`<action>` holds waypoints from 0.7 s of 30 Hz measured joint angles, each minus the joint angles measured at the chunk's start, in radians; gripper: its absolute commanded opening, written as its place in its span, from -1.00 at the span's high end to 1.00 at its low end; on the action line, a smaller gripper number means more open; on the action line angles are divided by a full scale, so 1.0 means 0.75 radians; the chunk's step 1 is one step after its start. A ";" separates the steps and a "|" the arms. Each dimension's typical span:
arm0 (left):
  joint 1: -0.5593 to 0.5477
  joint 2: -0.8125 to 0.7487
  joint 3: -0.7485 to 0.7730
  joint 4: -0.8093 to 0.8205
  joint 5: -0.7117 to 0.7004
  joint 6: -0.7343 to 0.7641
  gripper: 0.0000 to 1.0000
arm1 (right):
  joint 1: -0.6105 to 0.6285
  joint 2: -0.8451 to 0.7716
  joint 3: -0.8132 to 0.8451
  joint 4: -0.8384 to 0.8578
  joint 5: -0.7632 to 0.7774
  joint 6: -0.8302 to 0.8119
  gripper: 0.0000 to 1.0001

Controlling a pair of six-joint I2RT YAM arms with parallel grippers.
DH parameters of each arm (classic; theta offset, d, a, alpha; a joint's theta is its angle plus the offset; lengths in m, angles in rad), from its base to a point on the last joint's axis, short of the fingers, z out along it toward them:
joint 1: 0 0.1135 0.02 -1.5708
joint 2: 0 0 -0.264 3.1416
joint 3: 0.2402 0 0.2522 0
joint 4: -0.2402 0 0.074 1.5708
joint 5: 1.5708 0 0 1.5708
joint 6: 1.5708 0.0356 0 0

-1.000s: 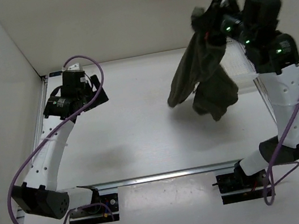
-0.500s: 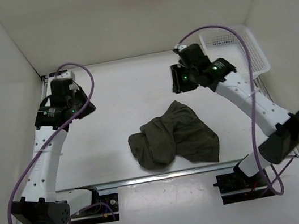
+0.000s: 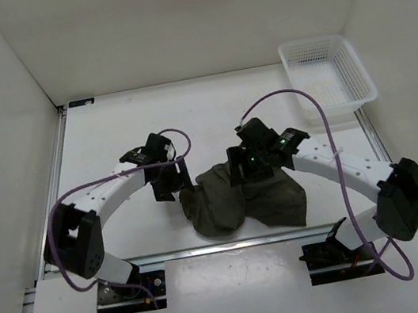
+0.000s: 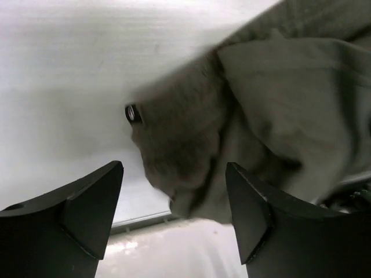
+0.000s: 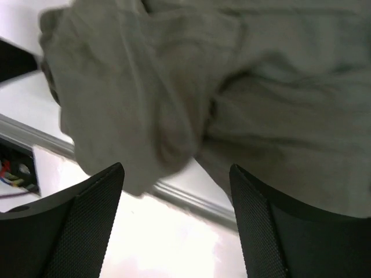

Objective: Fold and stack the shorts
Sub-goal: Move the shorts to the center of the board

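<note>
Top view: bright, even, diffuse light from above. The white table (image 3: 110, 141) shows no glare. Shadows are soft and faint beneath both arms and around the shorts (image 3: 249, 202). Focus is sharp throughout.

Left wrist view: bare table washed out to white. Shorts smeared by motion blur. Left gripper (image 4: 174, 168) underexposed, near black.

Right wrist view: cloth blurred and dark. Surface past the table's near edge overexposed. Right gripper (image 5: 175, 168) dark, its pad texture legible.

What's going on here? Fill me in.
Two robot arms are working on a pair of dark olive shorts, which lie crumpled near the front edge of the table. The left gripper and right gripper hover open over the cloth; neither holds it. A white mesh basket sits at the far right corner.
</note>
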 measured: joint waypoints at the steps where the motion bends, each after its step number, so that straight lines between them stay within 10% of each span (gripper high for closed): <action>1: -0.002 0.041 -0.001 0.015 0.001 -0.004 -0.56 | 0.007 0.033 0.000 0.035 -0.010 0.011 -0.49; 7: 0.019 0.167 -0.073 0.093 0.007 -0.011 -0.45 | 0.027 0.255 0.021 0.209 -0.027 0.039 -0.11; 9: 0.041 0.171 -0.100 0.107 0.014 -0.013 -0.33 | 0.030 0.331 0.025 0.259 -0.045 0.043 0.54; 11: 0.056 0.176 -0.105 0.119 0.027 -0.013 0.21 | 0.031 0.381 0.031 0.284 -0.057 0.051 0.95; 14: 0.067 0.203 -0.103 0.144 0.051 0.009 0.79 | 0.040 0.387 0.039 0.281 -0.043 0.069 1.00; 21: 0.135 0.231 -0.033 0.132 0.137 0.066 0.79 | 0.009 0.277 0.196 0.143 0.061 0.011 1.00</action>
